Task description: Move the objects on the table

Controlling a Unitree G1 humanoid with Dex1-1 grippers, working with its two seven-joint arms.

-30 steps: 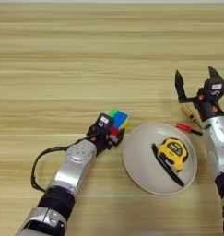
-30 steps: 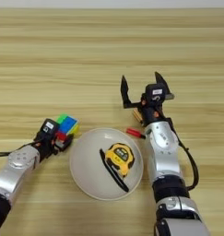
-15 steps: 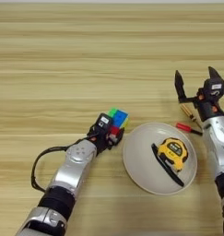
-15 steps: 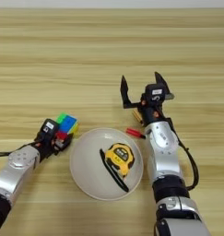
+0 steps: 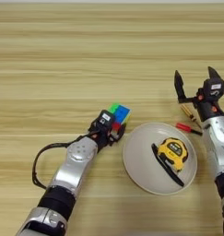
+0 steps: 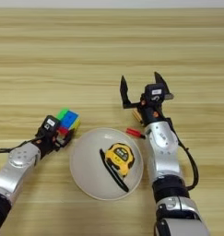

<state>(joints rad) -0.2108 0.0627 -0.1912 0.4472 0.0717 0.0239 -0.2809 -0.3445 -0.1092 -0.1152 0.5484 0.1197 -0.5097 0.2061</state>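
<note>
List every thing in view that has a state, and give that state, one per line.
Puzzle cube: on the table, held in the left gripper, just left of the plate.
Tape measure: lying in the plate, strap trailing.
Plate: upright on the table.
Left gripper: shut on the cube.
Right gripper: fingers spread open, holding nothing.
Screwdriver: lying by the plate's rim.

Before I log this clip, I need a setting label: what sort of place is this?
Probably a lab tabletop set up for manipulation practice: a bare wooden table with a few unrelated props, namely a puzzle cube at the left end effector, and a tape measure lying in a plate.
</note>
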